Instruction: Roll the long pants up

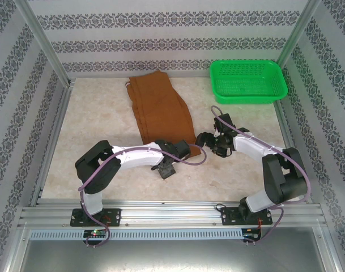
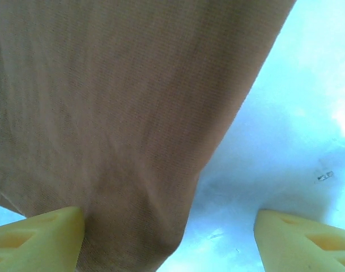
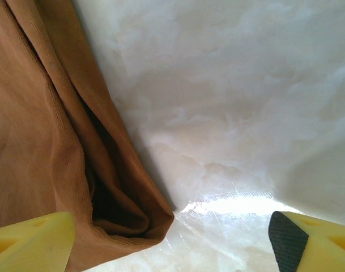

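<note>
Long pants: flat on the table, doubled lengthwise, running from mid-table to the far edge, well apart from the green basket.

Near end: no roll that we can see. We judge the task at its start, with the first turn not yet made.

Left gripper: jaws spread wide, nothing pinched. The cloth runs between them, touching or nearly touching the left finger.

Right gripper: jaws spread too, empty, with one finger over the pants' folded side edge and the other over bare table.

Next move (our guess): both grippers pinch the near hem through all layers, one at each corner, then turn it over evenly toward the far end.

Hard to make out:
- The left wrist covers the hem in the top view.
- We can't see the buttons or tell which end is the waistband.
- The hollow in the side fold hides the number of layers.
</note>
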